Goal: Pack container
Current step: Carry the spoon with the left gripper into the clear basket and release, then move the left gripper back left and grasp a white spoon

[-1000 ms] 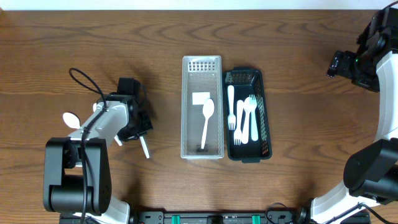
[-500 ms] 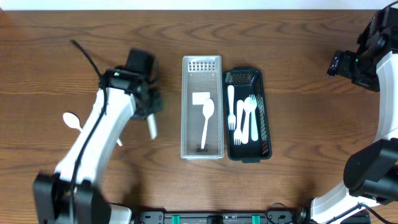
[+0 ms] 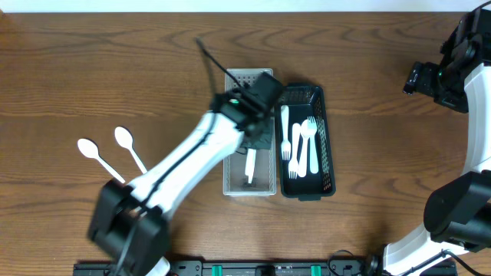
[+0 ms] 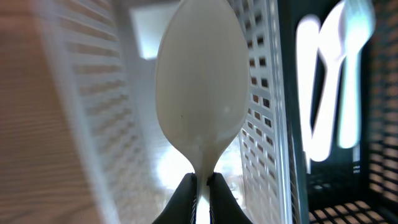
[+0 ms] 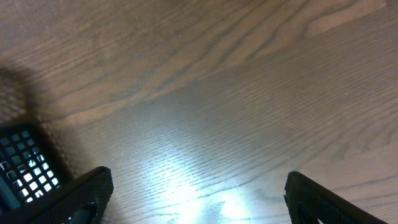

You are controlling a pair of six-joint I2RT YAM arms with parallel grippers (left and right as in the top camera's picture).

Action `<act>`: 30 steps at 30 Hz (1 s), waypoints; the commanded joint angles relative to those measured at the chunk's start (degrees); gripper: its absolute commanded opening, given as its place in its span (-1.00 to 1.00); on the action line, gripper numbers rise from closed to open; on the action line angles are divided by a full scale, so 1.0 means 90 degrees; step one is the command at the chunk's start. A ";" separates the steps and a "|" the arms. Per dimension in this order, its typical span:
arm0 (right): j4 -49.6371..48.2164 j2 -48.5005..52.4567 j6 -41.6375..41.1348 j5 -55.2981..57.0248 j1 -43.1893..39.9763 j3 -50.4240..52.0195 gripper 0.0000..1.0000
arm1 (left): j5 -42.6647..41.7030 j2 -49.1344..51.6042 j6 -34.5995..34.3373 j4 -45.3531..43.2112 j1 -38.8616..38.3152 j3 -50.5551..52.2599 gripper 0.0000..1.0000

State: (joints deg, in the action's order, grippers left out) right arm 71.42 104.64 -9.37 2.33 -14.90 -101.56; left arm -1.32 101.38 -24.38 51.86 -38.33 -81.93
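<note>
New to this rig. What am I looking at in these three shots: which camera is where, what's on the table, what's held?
These are two robot arms at a wooden table, each ending in a two-finger gripper. The wide picture comes from a fixed camera above the table. The other two come from a camera on each wrist.

From above, the left arm reaches over a clear bin. Beside the bin sits a black basket holding white forks. Two loose spoons lie on the table to the left.

The left wrist view shows the left gripper pinching a white spoon by its neck above the bin. The right gripper is open and holds nothing, over bare wood near the basket's corner.
</note>
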 commanded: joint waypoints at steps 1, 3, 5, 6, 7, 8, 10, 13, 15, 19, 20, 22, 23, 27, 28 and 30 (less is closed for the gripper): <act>0.0024 0.0019 0.0102 0.0000 -0.0010 0.0010 0.83 | 0.0051 0.0486 0.0041 -0.0027 -0.0114 0.0095 -0.88; 0.0044 0.0019 0.0102 0.0000 -0.0010 0.0010 0.83 | 0.0051 0.0573 0.0041 0.0015 -0.0070 0.0095 -0.88; 0.0046 0.0019 0.0102 0.0000 -0.0010 0.0010 0.83 | 0.0053 0.0503 0.0153 0.0066 0.0034 0.0083 -0.71; 0.0046 0.0019 0.0102 0.0000 -0.0010 0.0010 0.82 | 0.0056 0.0427 0.0221 0.0090 0.0097 0.0075 -0.42; 0.0044 0.0019 0.0102 0.0000 -0.0010 0.0010 0.83 | 0.0097 0.0318 0.0253 0.0114 0.0185 0.0070 -0.18; 0.0044 0.0019 0.0102 0.0000 -0.0010 0.0010 0.83 | 0.0131 0.0202 0.0255 0.0151 0.0270 0.0063 -0.02; 0.0044 0.0019 0.0104 0.0000 -0.0010 0.0010 0.83 | 0.0238 -0.0114 0.0257 0.0270 0.0481 0.0046 0.01; 0.0017 0.0019 0.0236 0.0007 -0.0012 0.0010 0.84 | 0.0539 -0.0733 0.0282 0.0491 0.0852 0.0039 0.19; 0.0015 0.0019 0.0287 0.0012 -0.0012 0.0010 0.85 | 0.0729 -0.1273 0.0330 0.0668 0.1168 0.0039 0.22; -0.0024 0.0019 0.0437 0.0024 -0.0012 0.0010 0.88 | 0.1083 -0.2263 0.0323 0.1049 0.1919 0.0039 0.36; -0.0022 0.0019 0.0469 0.0024 -0.0012 0.0010 0.88 | 0.1141 -0.2467 0.0321 0.1146 0.2149 0.0041 0.47; 0.0019 0.0019 0.0483 0.0024 -0.0012 0.0010 0.89 | 0.1166 -0.2834 0.0321 0.1365 0.2773 0.0041 0.54; 0.0044 0.0019 0.0486 0.0024 -0.0012 0.0010 0.89 | 0.1166 -0.2936 0.0323 0.1464 0.3053 0.0041 0.54; 0.0097 0.0019 0.0580 0.0024 -0.0010 0.0010 0.89 | 0.1151 -0.3014 0.0325 0.1690 0.4199 0.0143 0.62; 0.0097 0.0019 0.0580 0.0024 -0.0010 0.0010 0.91 | 0.1151 -0.2973 0.0325 0.1681 0.4430 0.0221 0.65; 0.0112 0.0019 0.0580 0.0024 -0.0010 0.0010 0.92 | 0.1151 -0.2839 0.0357 0.1603 0.4782 0.0403 0.71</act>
State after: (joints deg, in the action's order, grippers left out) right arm 72.23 104.64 -5.37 2.35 -14.90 -101.56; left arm 8.16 74.04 -21.98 66.46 1.41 -80.55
